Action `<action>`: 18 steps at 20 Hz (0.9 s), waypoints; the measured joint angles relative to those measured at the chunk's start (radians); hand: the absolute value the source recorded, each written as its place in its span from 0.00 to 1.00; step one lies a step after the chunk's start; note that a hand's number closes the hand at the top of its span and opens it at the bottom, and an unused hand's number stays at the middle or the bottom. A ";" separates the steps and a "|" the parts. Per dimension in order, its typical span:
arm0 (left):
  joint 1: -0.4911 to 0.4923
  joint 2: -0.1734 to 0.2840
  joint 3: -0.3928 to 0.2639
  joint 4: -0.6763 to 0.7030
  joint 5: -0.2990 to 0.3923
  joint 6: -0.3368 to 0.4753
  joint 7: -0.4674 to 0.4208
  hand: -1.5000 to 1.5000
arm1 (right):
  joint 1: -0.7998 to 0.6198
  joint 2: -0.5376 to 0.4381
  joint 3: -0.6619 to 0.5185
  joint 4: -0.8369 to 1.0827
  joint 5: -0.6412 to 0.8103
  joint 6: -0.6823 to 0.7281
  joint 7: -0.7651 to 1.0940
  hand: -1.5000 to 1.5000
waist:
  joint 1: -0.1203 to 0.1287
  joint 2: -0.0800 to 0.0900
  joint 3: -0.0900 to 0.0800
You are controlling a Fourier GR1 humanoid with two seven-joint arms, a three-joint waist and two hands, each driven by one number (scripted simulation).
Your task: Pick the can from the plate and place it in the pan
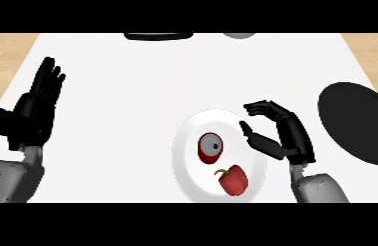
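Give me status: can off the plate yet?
Nothing done: the can stands on the white plate beside a red pepper. In hand: the right hand is just right of the can, fingers curled but not on it. Left: grasp, lift, carry right to the black pan. The left hand rests open at the left edge.

The plate [193, 140] lies on the tabletop [148, 80] just left of the right hand [284, 135]. On the plate, the can [210, 147] stands nearest that hand's thumb, with the pepper [234, 180] in front of it. The pan [353, 121] lies right of the hand. The left hand [33, 107] rests open far left.
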 measured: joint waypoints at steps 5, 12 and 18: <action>0.023 -0.016 -0.019 0.003 0.000 -0.006 0.017 0.50 | 0.174 -0.053 0.040 -0.160 0.225 -0.195 -0.075 0.00 | -0.026 -0.010 -0.002; 0.024 -0.039 -0.032 0.018 -0.019 -0.011 0.007 0.50 | 0.345 -0.258 0.086 -0.536 0.414 -0.127 0.186 0.00 | -0.014 -0.007 -0.004; -0.002 -0.054 -0.041 0.029 -0.030 -0.022 0.013 0.50 | 0.303 -0.395 0.080 -0.809 0.459 0.085 0.569 0.00 | 0.007 -0.001 -0.004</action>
